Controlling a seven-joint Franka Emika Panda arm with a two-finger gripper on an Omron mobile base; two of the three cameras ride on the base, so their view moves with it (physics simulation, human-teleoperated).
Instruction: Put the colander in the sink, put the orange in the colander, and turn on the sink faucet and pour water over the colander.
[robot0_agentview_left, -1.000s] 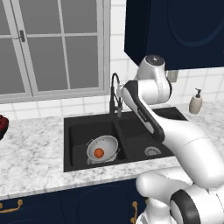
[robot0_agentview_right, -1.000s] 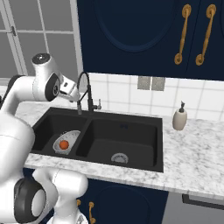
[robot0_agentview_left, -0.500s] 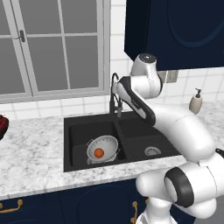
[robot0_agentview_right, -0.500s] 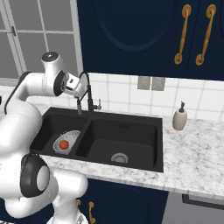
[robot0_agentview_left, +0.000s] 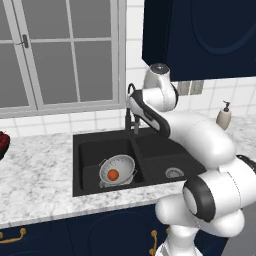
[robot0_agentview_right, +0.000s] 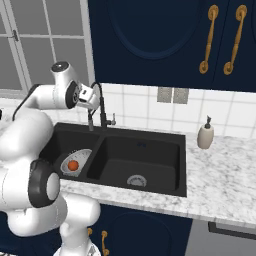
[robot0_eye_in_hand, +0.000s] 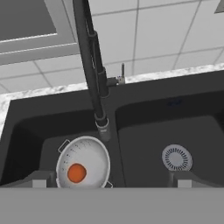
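The silvery colander (robot0_agentview_left: 118, 170) (robot0_agentview_right: 75, 161) (robot0_eye_in_hand: 83, 162) sits in the left basin of the black sink (robot0_agentview_left: 160, 155) (robot0_agentview_right: 145, 152) (robot0_eye_in_hand: 153, 127). Inside it lies the orange (robot0_agentview_left: 113, 174) (robot0_agentview_right: 73, 165) (robot0_eye_in_hand: 76, 173). Between the basins rises the dark sink faucet (robot0_agentview_left: 131, 112) (robot0_agentview_right: 103, 107) (robot0_eye_in_hand: 92, 70), its small lever (robot0_eye_in_hand: 121, 73) sticking up beside the base. My gripper (robot0_agentview_left: 131, 101) (robot0_agentview_right: 92, 100) (robot0_eye_in_hand: 111, 181) hovers high beside the faucet's arch, looking down at the sink. It is open and holds nothing. No water is running.
A white soap dispenser (robot0_agentview_left: 224, 115) (robot0_agentview_right: 205, 135) stands on the marble counter right of the sink. A dark red bowl-like thing (robot0_agentview_left: 2, 142) sits at the far left edge. A window and tiled wall lie behind the faucet, with dark cabinets above.
My hand has swung closer to the faucet's arch and the arm has folded in. The colander and the orange have not moved.
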